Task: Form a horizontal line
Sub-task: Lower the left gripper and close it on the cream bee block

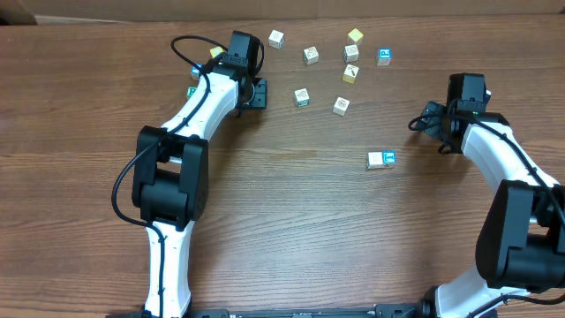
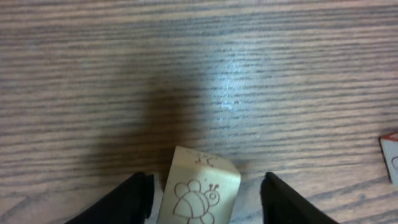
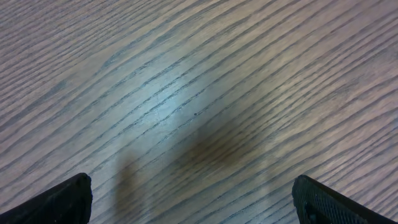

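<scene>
Left gripper (image 2: 206, 182) open astride bee-marked cube (image 2: 198, 194), gaps both sides | right gripper (image 3: 191, 186) wide open above wood-grain surface (image 3: 186, 93)

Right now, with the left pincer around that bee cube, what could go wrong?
The bee cube sits skewed between the fingers of the left pincer, nearer one of them; closing could twist it or pop it out. A neighbouring cube lies close by and might get nudged. Setting it beside the two-cube row could push that row crooked.
</scene>
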{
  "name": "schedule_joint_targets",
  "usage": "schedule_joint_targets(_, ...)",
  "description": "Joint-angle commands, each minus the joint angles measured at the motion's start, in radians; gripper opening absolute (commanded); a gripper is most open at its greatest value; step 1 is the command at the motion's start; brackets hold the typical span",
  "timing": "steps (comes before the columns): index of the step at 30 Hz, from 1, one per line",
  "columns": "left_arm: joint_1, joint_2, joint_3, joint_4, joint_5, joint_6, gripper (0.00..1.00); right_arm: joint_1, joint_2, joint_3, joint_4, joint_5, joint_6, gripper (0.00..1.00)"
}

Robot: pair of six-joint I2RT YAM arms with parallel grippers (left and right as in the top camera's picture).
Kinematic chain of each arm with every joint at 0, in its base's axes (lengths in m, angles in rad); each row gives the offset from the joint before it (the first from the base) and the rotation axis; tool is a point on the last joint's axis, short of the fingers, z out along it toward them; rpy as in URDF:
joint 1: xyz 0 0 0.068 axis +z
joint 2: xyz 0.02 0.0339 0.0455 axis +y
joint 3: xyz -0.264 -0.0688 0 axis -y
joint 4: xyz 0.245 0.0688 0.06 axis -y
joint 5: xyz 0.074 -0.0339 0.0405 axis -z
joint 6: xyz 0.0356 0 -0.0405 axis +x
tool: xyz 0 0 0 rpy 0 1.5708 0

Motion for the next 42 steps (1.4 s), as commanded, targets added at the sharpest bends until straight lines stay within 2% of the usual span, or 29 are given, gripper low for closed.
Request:
schedule_joint_targets(1,-0.006,0.01,-0.005,0.005,0.008,0.006,0.53,-0.002,-0.001,0.013,0.005,0.006,-0.001,1.0)
schedule_joint_targets(2,-0.007,0.01,-0.005,0.006,0.008,0.006,0.5,-0.002,-0.001,0.013,0.005,0.006,0.0,1.0)
schedule_joint_targets(4,-0.007,0.01,-0.005,0.009,0.008,0.006,0.38,-0.002,-0.001,0.013,0.005,0.006,-0.001,1.0)
schedule_joint_targets(5,-0.007,0.01,-0.005,0.01,0.008,0.006,0.38,-0.002,-0.001,0.013,0.005,0.006,0.0,1.0)
schedule_joint_targets(6,-0.007,0.01,-0.005,0.011,0.008,0.006,0.43,-0.002,-0.001,0.013,0.005,0.006,0.0,1.0)
schedule_joint_targets(7,-0.006,0.01,-0.005,0.011,0.008,0.006,0.53,-0.002,-0.001,0.013,0.005,0.006,-0.001,1.0)
schedule_joint_targets(8,-0.006,0.01,-0.005,0.011,0.008,0.006,0.59,-0.002,-0.001,0.013,0.005,0.006,0.0,1.0)
schedule_joint_targets(9,-0.006,0.01,-0.005,0.011,0.008,0.008,0.59,-0.002,-0.001,0.013,0.005,0.006,0.0,1.0)
schedule_joint_targets(17,-0.006,0.01,-0.005,0.011,0.008,0.026,0.42,-0.002,-0.001,0.013,0.005,0.006,-0.001,1.0)
schedule_joint_targets(42,-0.006,0.01,-0.005,0.012,0.008,0.026,0.43,-0.002,-0.001,0.013,0.005,0.006,0.0,1.0)
